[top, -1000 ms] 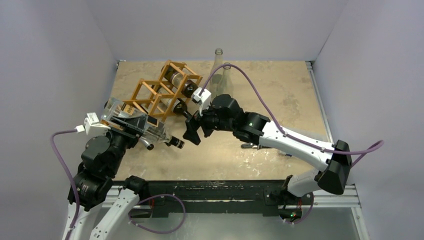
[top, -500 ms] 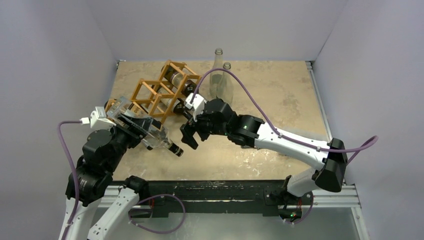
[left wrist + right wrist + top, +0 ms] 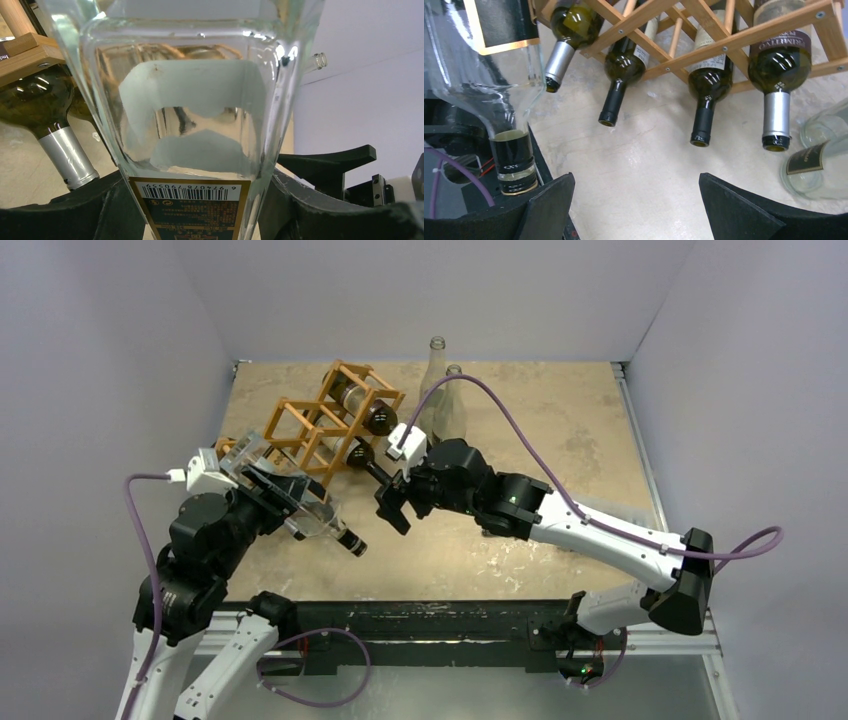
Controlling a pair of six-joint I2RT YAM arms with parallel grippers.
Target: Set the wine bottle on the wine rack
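Left arm: the left gripper (image 3: 288, 504) is clamped on the body of a clear glass wine bottle with a dark, gold-edged label (image 3: 305, 508), one black finger (image 3: 75, 212) on each side of the glass.
Held bottle: it is tilted, base toward the left wall and dark-capped neck pointing down toward the near right. It sits just in front of the near-left end of the rack, in none of its cells.
Right arm: the right gripper (image 3: 392, 508) has its jaws spread wide with nothing between them. It hangs over the tabletop, and in the right wrist view the held bottle's cap is just beside one of its fingers (image 3: 549, 205).
Rack: the light orange-brown wooden lattice wine rack (image 3: 318, 425) stands at the far left of the tabletop, running diagonally.
Racked bottles: four dark glass bottles (image 3: 702, 100) lie in its cells, necks sticking out toward the right gripper. Two have silver capsules and two have black.
Loose bottles: two clear empty glass bottles (image 3: 452, 400) stand upright near the back wall, just right of the rack.
Surface: the mottled beige tabletop (image 3: 570, 430) carries the rack and the bottles.
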